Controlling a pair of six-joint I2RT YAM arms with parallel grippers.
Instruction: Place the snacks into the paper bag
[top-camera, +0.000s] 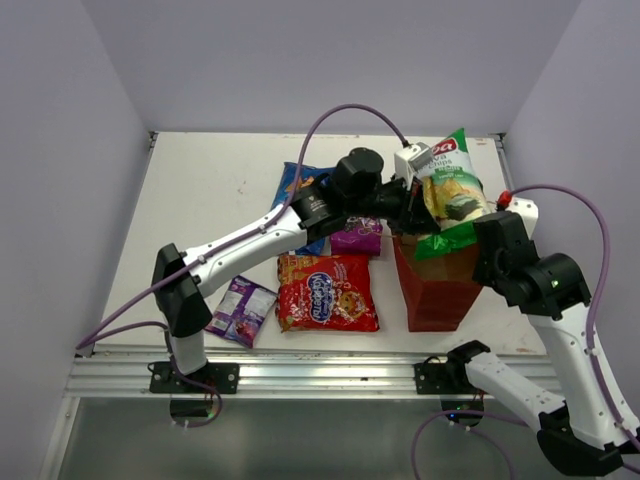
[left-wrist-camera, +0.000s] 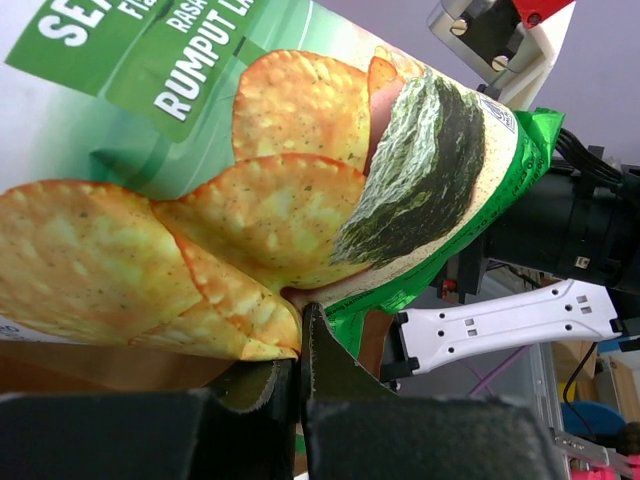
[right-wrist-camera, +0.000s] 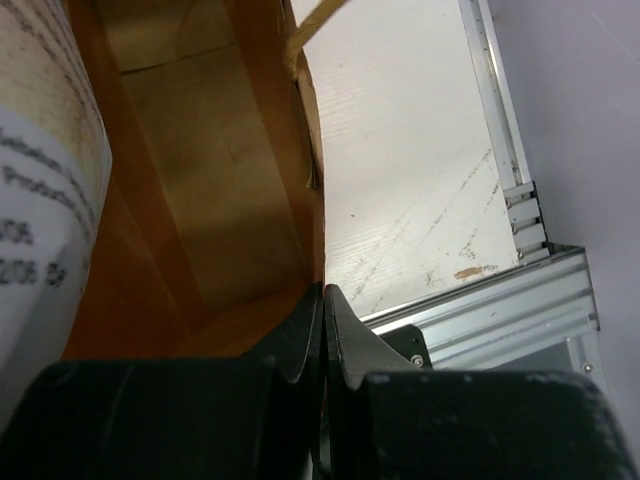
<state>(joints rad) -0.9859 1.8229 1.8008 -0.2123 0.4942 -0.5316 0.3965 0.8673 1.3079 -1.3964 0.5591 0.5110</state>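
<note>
Left gripper (left-wrist-camera: 303, 325): fingers pressed together, pinching the lower edge of the green-white foil chips pack (left-wrist-camera: 300, 180). Printed on this pack: round golden chips, a dark sheet of seaweed, and white letters on green, "RASA" and "RUMPUT LA…", cut off by the frame. Other words there too cropped to read. Held in the air and tilted, lower end just over the open mouth of the tall red paper bag (top-camera: 440, 295), upper end well above it. Near the top of the pack, a red oval logo, too small to read with certainty.

Right gripper (right-wrist-camera: 323, 300): fingers closed tight on the right wall of the same bag, thin paper between them. On one side, the brown kraft inside; on the other, the white table (right-wrist-camera: 410, 150). At the top of the right wrist view, a pale string handle (right-wrist-camera: 312, 18).

Bag upright at the front right of the table, close to the aluminium rail (top-camera: 300, 375).

Flat on the table, left of the bag:
- purple square foil bag (top-camera: 357, 238), just beside the bag, partly under the left arm;
- blue foil Doritos pack (top-camera: 293, 185), further back, logo mostly hidden;
- large red foil cookie bag (top-camera: 326, 292), blue-white oval logo in the middle, letters not clear;
- small purple foil packet (top-camera: 242, 309), near the front left.
</note>
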